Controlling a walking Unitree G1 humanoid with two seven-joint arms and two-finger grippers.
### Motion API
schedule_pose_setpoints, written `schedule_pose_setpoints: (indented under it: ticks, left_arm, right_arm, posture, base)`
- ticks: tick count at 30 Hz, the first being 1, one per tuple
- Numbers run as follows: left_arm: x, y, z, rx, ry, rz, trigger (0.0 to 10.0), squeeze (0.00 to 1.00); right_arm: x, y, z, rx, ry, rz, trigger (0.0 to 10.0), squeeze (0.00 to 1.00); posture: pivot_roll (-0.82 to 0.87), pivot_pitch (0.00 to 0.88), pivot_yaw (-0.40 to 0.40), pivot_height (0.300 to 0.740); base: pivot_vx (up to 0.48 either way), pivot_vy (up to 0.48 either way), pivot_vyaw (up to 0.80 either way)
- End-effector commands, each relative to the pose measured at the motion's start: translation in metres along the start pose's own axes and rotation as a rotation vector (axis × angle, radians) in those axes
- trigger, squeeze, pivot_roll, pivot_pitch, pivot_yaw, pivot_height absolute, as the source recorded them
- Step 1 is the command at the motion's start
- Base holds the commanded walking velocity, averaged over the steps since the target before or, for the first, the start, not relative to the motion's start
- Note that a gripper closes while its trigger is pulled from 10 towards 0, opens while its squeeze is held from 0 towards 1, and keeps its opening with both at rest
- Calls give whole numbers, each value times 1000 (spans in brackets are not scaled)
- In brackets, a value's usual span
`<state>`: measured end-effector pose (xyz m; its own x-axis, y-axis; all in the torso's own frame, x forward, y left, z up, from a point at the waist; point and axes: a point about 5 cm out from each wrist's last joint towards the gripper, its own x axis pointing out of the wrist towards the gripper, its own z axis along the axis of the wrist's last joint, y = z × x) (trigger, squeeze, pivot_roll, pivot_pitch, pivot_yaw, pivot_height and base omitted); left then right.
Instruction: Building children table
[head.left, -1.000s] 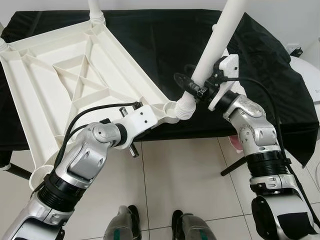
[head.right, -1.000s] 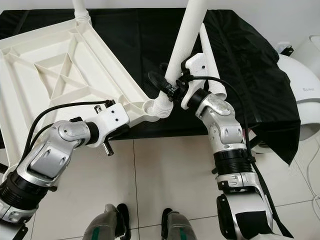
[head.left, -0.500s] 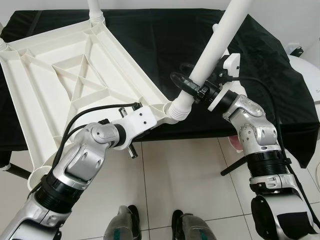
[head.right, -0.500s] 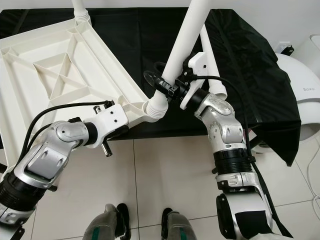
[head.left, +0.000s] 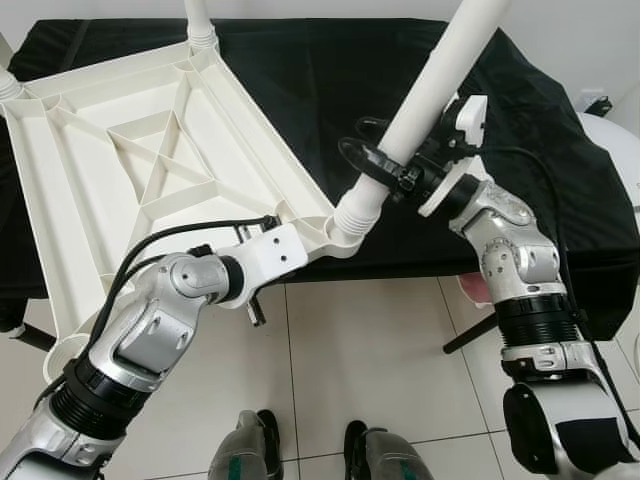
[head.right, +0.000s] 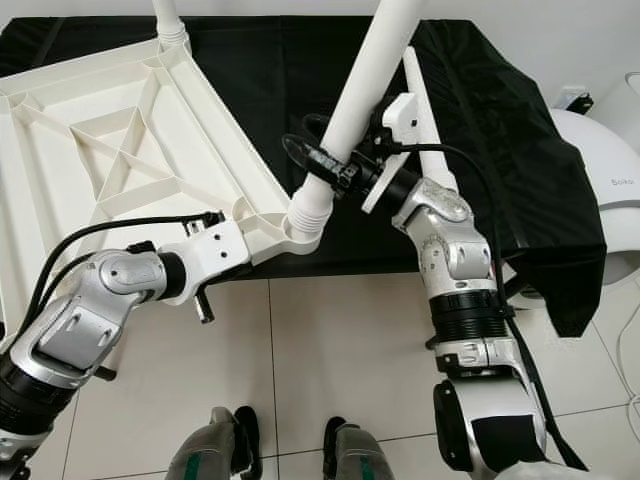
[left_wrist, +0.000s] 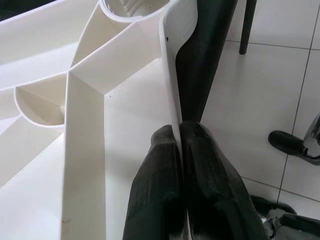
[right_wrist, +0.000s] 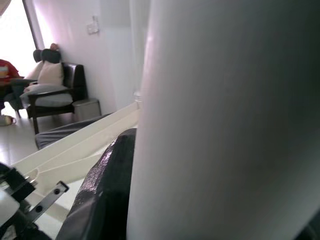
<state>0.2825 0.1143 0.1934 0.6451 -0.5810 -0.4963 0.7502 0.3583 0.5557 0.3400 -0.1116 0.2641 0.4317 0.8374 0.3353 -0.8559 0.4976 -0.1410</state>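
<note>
While the white tabletop (head.left: 150, 150) lies upside down, ribs up, on a bench draped in black cloth (head.left: 320, 120), its near corner juts out past the bench edge above the tiled floor (head.left: 370, 360), and the left gripper (left_wrist: 179, 150) holds it there, its two black fingers (left_wrist: 155, 185) pressed together on the thin side wall of the rim, one finger on each face, just beside the round corner socket (left_wrist: 135, 10). The right gripper (head.left: 385, 165) is clamped around a white leg (head.left: 430, 90), low on its length, just above the ribbed lower end; the leg is tilted, its top leaning away to the robot's right and out of the head views, and its lower end sits at the corner socket (head.left: 345, 225). Another leg (head.left: 198, 20) stands upright in the far corner socket. A second white tube (head.right: 425, 120) lies on the cloth behind the right wrist. The robot's feet (head.left: 310, 455) show at the bottom of the head views
</note>
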Motion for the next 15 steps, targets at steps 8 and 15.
schedule_pose_setpoints:
  ticks: [8,15]
  left_arm:
    - [2,-6,-2,27,25,-8,10000,0]
    - [1,-8,3,22,11,-15,10000,0]
  right_arm:
    - [1,5,-13,-7,31,56,10000,0]
    - [1,-2,-22,-42,53,36,10000,0]
  posture:
    - [-66,195,-38,740]
    - [-63,204,-33,740]
  base:
    - [0,0,0]
    - [0,0,0]
